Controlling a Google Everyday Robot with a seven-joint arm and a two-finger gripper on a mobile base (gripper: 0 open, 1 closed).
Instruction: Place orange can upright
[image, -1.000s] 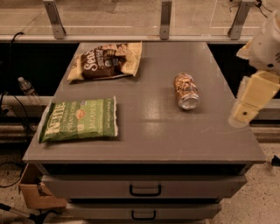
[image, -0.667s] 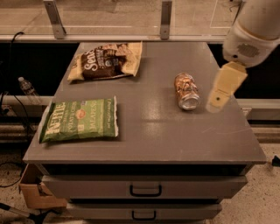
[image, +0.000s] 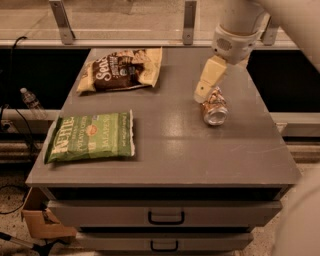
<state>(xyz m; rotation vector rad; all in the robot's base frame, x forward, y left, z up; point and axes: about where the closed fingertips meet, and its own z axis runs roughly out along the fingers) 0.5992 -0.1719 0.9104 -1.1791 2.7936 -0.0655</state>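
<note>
The orange can lies on its side on the grey table top, right of the middle, its silver end facing the front. My gripper hangs from the arm at the upper right. It reaches down just above the far left end of the can and hides that end. One cream finger shows.
A brown chip bag lies at the far left of the table. A green chip bag lies at the near left. Drawers with handles are below the top. A water bottle and a cardboard box are at the left.
My gripper has moved left from beyond the table's right edge to just over the far end of the can. The can and bags have not moved.
</note>
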